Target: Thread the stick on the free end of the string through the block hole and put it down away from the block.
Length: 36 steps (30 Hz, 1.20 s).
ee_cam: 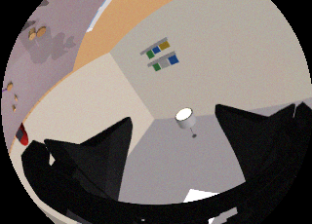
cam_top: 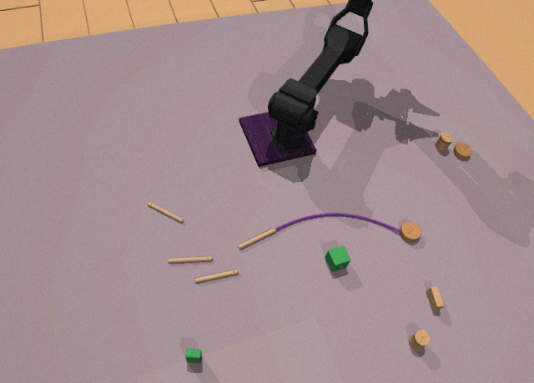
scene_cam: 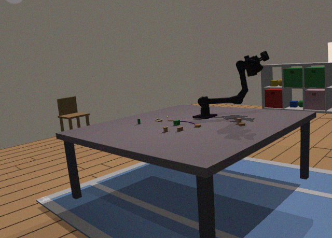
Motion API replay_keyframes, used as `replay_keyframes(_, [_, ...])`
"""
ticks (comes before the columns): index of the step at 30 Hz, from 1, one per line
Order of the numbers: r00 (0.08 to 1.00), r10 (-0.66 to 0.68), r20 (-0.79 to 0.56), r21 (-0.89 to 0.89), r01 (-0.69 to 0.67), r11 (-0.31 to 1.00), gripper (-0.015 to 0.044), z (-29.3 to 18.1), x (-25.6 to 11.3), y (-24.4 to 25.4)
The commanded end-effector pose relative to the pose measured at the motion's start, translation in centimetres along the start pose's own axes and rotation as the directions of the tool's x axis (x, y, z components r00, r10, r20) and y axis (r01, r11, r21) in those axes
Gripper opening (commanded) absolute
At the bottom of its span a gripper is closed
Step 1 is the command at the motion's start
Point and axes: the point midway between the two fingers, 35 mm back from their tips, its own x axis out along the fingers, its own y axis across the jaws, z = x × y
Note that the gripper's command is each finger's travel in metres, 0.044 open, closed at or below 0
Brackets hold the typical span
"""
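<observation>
The string's thin wooden stick lies on the table. The purple string curves from its right end to the round wooden button. The larger green block sits on the table below the string's curve in the top view; its hole is not clearly visible, and the string lies outside it. My gripper is open and empty in the wrist view, raised high above the table and far from the stick, facing the walls and ceiling. The top view cuts off the arm's end.
Loose sticks lie left of the string's stick. A small green block stands near the bottom. A tan block and wooden cylinder are lower right; another cylinder and disc are upper right.
</observation>
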Motion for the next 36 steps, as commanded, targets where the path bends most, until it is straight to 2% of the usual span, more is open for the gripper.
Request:
replay_keyframes(1, [1.0,0.0,0.0,0.0,0.0,1.0,0.0426,0.0,0.0,0.0])
replay_keyframes(4, [1.0,-0.016,-0.008,0.039,0.016,0.999,0.044,-0.9,-0.1,0.1])
replay_keyframes(7, [0.995,-0.083,-0.049,0.171,0.091,0.981,0.044,-4.9,-0.8,0.3])
replay_keyframes(12, [0.976,-0.175,-0.129,0.288,0.206,0.935,0.044,-10.5,-2.9,0.4])
replay_keyframes(15, [0.945,-0.256,-0.204,0.359,0.316,0.878,0.044,-13.7,-4.7,0.8])
replay_keyframes(20, [0.89,-0.288,-0.353,0.465,0.433,0.772,0.044,-21.0,-7.3,3.8])
replay_keyframes(27, [0.806,-0.215,-0.551,0.567,0.551,0.612,0.044,-29.7,-10.3,11.1])
replay_keyframes(36, [0.716,0.04,-0.697,0.666,0.627,0.404,0.044,-36.7,-12.2,24.7])
